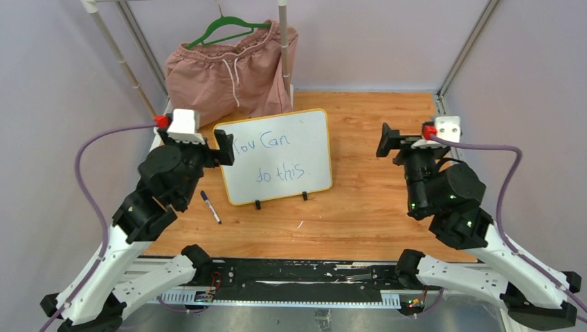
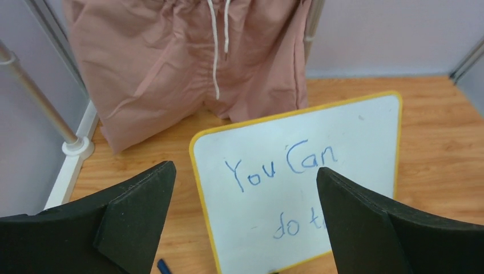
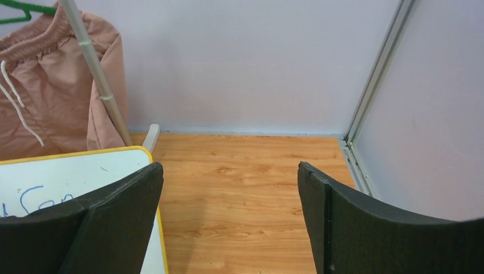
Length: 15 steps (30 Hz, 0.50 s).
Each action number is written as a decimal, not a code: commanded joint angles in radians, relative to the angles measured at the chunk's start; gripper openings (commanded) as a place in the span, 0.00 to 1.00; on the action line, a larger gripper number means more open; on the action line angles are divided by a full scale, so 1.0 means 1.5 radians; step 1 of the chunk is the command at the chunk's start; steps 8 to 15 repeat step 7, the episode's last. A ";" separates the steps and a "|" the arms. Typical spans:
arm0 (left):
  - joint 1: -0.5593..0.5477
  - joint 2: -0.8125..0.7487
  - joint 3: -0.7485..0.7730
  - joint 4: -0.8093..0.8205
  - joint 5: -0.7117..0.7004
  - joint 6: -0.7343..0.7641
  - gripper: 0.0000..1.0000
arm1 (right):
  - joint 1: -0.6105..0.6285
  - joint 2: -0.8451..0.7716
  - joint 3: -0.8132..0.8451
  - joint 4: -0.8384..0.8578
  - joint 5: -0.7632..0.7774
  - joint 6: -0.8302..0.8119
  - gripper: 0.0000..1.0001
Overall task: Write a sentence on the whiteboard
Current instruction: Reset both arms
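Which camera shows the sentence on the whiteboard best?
Top external: both lines of the sentence are readable on the whiteboard, though the left gripper edges over the first letter. Left wrist shows the first line, but a finger cuts off the second. Right wrist catches only a scrap of lettering.

Whiteboard [image 1: 313, 149]: glossy white face, thin yellow-orange frame, two small black feet. Sentence [image 1: 263, 144]: thin blue lettering, handwritten.

Shorts [image 1: 228, 76]: dusty pink, plain, no print. Drawstring [image 1: 234, 68] white. Hanger [image 1: 228, 31] bright green.

Table [image 1: 374, 200]: warm orange-brown wood with darker grain streaks.

Marker [image 1: 210, 206]: dark at one end, pale at the other.

My left gripper [image 2: 244, 174] and my right gripper [image 3: 228, 171]: matte black fingers. Cables [image 1: 477, 146] purple, each with a red plug [image 1: 161, 122] at a white housing.

Walls [image 1: 41, 83]: pale lilac, unpatterned.
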 commanded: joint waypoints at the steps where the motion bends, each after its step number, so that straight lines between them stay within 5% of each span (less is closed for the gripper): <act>1: -0.005 -0.024 0.026 0.034 -0.010 -0.049 1.00 | -0.018 -0.035 -0.013 -0.074 -0.011 0.081 0.92; 15: -0.005 -0.024 0.061 0.009 0.015 -0.085 1.00 | -0.018 -0.079 -0.021 -0.088 -0.089 0.093 0.93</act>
